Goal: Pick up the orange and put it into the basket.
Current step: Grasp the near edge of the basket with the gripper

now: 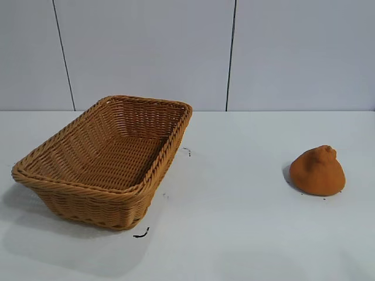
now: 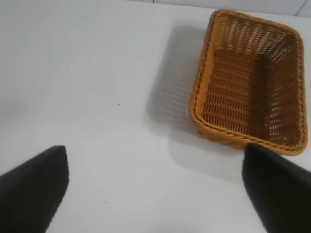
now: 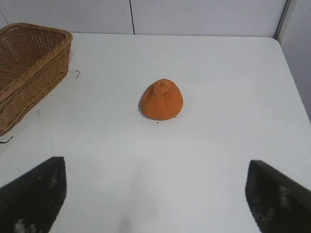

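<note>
The orange (image 1: 317, 170) is a dull-orange, rough-skinned lump with a knobby top, resting on the white table at the right in the exterior view. It also shows ahead of my right gripper (image 3: 156, 167), well beyond the fingertips, as the orange (image 3: 162, 100). That gripper is open with only bare table between its black fingers (image 3: 36, 191). The basket (image 1: 108, 158), tan woven wicker with a braided rim, stands at the left and is empty. My left gripper (image 2: 154, 155) is open too, hanging short of the basket (image 2: 251, 77). Neither arm shows in the exterior view.
The white table (image 1: 234, 222) runs back to a pale panelled wall (image 1: 176, 52). A small black mark (image 1: 141, 234) lies on the table just in front of the basket. The table's right edge (image 3: 291, 73) shows in the right wrist view.
</note>
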